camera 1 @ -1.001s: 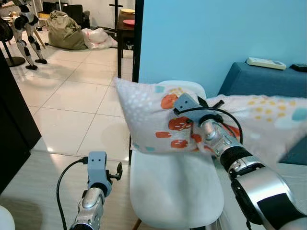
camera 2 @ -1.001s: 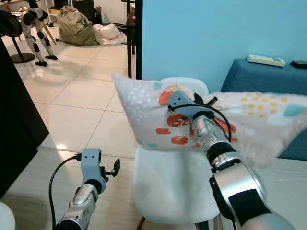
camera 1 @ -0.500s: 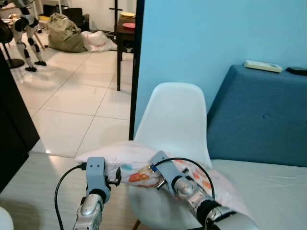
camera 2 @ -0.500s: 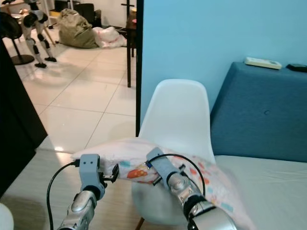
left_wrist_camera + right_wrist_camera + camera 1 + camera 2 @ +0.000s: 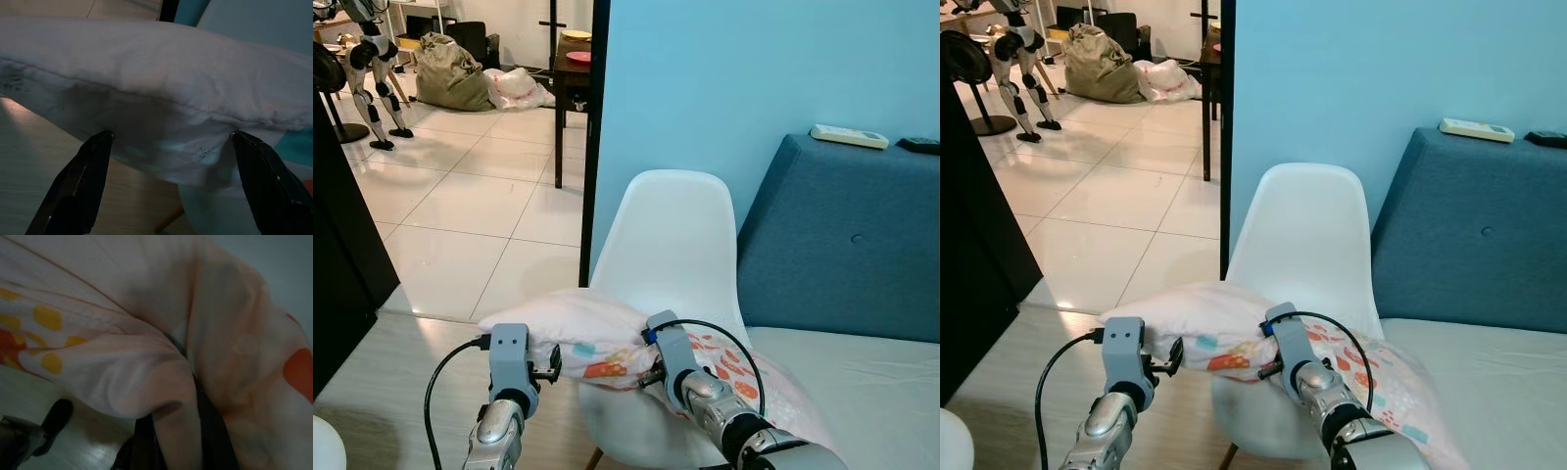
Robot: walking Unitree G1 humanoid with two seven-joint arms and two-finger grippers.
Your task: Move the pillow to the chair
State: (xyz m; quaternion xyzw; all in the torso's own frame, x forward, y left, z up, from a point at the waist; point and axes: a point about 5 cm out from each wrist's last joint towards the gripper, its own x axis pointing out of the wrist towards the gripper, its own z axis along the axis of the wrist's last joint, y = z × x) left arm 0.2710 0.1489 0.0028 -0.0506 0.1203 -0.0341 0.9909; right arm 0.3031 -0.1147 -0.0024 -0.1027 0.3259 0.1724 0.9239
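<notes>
On the chair (image 5: 671, 245): pillow (image 5: 578, 328) draped over seat edge.
Handling: soft, light; you grip bunched fabric.
Right gripper (image 5: 176, 431): pinching pillow.
Left gripper (image 5: 168, 147): wide.

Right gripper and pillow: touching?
Touching. The right wrist view shows pillow fabric bunched and pinched between the right gripper's black fingers.

I see the white chair (image 5: 671, 245) carrying the pillow (image 5: 597, 338), which lies across its seat and overhangs its left edge. The pillow's right end reaches onto the bed (image 5: 881, 392) just beside the chair. The chair stands on a pale wood floor (image 5: 382, 377); beyond it the floor turns to white tile (image 5: 460, 196). On top of the blue headboard (image 5: 842, 245) behind the bed lies a white remote (image 5: 847, 136), with a dark thing near it at the frame edge.
</notes>
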